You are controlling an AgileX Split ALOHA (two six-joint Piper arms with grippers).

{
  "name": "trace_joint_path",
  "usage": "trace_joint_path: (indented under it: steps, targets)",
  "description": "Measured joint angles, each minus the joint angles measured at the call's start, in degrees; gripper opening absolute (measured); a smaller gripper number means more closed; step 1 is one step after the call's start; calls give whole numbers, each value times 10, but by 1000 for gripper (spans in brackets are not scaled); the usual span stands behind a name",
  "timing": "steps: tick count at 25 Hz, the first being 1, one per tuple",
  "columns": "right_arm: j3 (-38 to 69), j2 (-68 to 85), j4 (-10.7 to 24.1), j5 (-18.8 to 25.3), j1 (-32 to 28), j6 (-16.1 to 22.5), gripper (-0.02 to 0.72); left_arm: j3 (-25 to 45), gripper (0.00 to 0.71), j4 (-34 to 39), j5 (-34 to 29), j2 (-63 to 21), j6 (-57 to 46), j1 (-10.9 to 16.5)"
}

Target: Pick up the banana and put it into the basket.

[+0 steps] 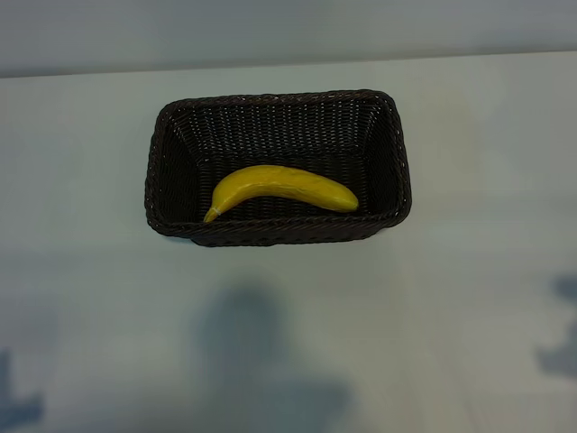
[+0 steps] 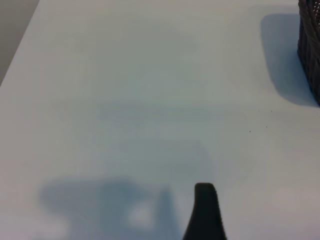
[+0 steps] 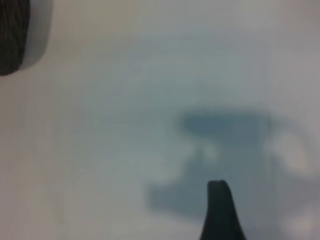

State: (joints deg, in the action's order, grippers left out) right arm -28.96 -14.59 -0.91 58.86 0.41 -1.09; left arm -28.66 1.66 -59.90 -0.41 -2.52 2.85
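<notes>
Yellow banana (image 1: 281, 188) lies inside the dark wicker basket (image 1: 275, 230) (along its near wall), centre of a pale table (image 1: 469, 316). Left gripper (image 2: 205, 212) & right gripper (image 3: 220, 210) hover over bare table either side of it, jaws apart, holding nothing.

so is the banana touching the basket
Touching. The exterior view shows the banana lying on the basket floor, its stem tip against the near wall.
</notes>
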Motion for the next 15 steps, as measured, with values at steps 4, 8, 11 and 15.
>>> trace_joint_path:
  steps: [4,8,11,15]
  targets:
    - [0,2,0,0,0,0,487,0,578,0,0,0,0,0]
    - [0,29,0,-1,-8,0,487,0,578,0,0,0,0,0]
    - [0,75,-1,-1,-27,0,487,0,578,0,0,0,0,0]
    - [0,129,-1,-1,-48,0,487,0,578,0,0,0,0,0]
